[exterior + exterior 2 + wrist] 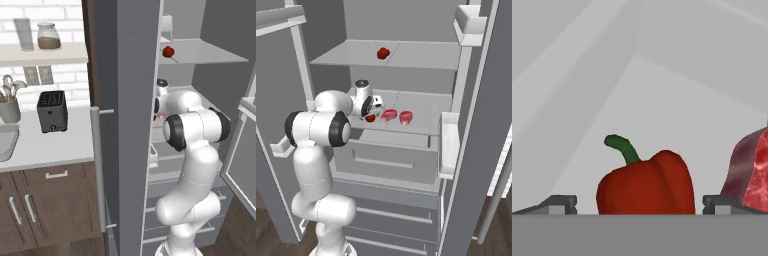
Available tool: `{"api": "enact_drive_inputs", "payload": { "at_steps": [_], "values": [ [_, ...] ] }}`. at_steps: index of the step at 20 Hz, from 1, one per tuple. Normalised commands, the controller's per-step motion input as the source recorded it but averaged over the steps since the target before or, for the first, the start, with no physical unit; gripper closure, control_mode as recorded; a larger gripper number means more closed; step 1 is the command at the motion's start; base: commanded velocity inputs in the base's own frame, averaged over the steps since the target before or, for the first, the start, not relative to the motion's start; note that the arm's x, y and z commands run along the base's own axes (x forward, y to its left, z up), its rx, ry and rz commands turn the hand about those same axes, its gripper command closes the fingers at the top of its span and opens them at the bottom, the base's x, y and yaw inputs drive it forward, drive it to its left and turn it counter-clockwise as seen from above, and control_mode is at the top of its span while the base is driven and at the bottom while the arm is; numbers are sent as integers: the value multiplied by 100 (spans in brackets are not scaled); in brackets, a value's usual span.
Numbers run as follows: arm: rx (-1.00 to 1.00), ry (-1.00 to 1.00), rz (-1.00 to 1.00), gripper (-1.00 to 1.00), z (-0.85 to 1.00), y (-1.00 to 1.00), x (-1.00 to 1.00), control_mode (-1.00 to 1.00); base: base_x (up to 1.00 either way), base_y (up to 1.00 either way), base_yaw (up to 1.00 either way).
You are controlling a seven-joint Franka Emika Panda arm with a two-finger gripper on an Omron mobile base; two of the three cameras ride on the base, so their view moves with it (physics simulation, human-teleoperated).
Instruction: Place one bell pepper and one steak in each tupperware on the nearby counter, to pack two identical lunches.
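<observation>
A: Where does the tool (639, 205) stand, and how much room has it?

B: It reaches into the open fridge (406, 20) over the middle shelf (426, 112). Its two fingertips (559, 204) are spread wide apart, and a bell pepper (647, 185) sits between them, upright with its green stem up; whether the tips touch it cannot be told. Bare shelf lies behind the pepper as far as the back wall.

A: What crowds it at the sides?

B: A steak (752, 170) lies just beside the pepper, close behind one fingertip. In the right base view, two steaks rest side by side on that shelf, the nearer (388, 115) and the farther (406, 117), both set back from the front edge.

A: And the count?

B: Two peppers: one at the tool, a second pepper (383, 53) alone on the upper shelf (421, 57), with open shelf all round it. Two steaks.
</observation>
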Motion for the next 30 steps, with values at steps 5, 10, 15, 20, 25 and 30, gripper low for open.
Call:
{"api": "enact_drive_inputs", "payload": {
  "at_steps": [5, 10, 15, 20, 25, 30],
  "values": [
    [0, 0, 0, -100, -26, 0, -1, -100, 0, 0, 0],
    [0, 0, 0, -100, -2, 0, 0, -100, 0, 0, 0],
    [0, 0, 0, 100, 0, 0, 0, -100, 0, 0, 0],
    [0, 0, 0, 100, 0, 0, 0, -100, 0, 0, 0],
    [0, -3, 0, 100, 0, 0, -28, -100, 0, 0, 0],
    [0, -17, 0, 100, 12, -10, -100, -100, 0, 0, 0]
  ]
}}
